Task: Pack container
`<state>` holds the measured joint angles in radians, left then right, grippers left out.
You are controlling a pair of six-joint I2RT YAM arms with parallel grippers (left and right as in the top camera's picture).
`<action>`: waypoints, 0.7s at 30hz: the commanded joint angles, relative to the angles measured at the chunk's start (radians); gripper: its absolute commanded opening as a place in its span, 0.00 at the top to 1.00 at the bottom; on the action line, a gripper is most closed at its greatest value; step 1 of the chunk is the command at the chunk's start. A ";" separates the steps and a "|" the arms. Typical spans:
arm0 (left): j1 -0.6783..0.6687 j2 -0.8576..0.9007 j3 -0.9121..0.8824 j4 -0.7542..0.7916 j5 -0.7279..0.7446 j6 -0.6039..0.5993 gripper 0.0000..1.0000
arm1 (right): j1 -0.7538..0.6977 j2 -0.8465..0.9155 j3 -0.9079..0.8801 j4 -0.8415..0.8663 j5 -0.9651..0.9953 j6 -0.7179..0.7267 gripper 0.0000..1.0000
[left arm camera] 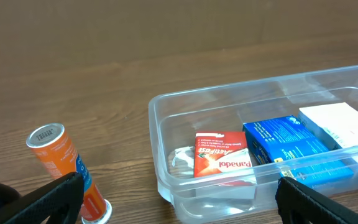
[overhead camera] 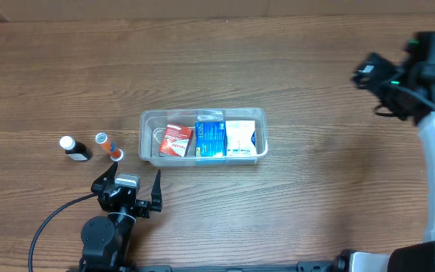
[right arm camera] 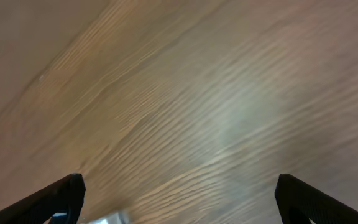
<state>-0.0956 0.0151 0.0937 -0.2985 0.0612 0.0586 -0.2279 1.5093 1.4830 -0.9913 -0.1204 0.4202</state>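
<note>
Wood-grain counter (overhead camera: pixel 316 189) filled the view from above. Near its middle sat the clear plastic container (overhead camera: pixel 202 113), lidless, its long side running left to right. Inside, side by side, were a red Panadol box (overhead camera: pixel 176 140) at the left end, a blue box (overhead camera: pixel 211 137) in the middle and a white box (overhead camera: pixel 241 138) at the right end. Just beside the container's left end stood an orange tube (overhead camera: pixel 109 146), and further left a small dark bottle (overhead camera: pixel 74 148) with a white cap. The left claw (overhead camera: pixel 133 180) hovered near the container's front left corner, spread wide and holding nothing, the tube close to its left finger. The right claw (right arm camera: pixel 179 182) was well apart at the far right, also wide and empty, its camera showing only blurred wood.
</note>
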 commanded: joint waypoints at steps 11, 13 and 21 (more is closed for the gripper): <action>0.011 -0.009 -0.003 0.002 0.010 -0.010 0.00 | -0.114 -0.009 0.005 -0.025 -0.091 -0.002 0.00; 0.011 -0.009 -0.003 0.002 0.010 -0.010 0.00 | -0.114 -0.009 0.005 -0.025 -0.091 -0.002 0.00; 0.011 -0.009 -0.003 0.002 0.010 -0.010 0.00 | -0.114 -0.009 0.005 -0.025 -0.091 -0.002 0.00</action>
<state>-0.0956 0.0151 0.0937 -0.2985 0.0612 0.0586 -0.3405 1.5093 1.4826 -1.0187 -0.2058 0.4187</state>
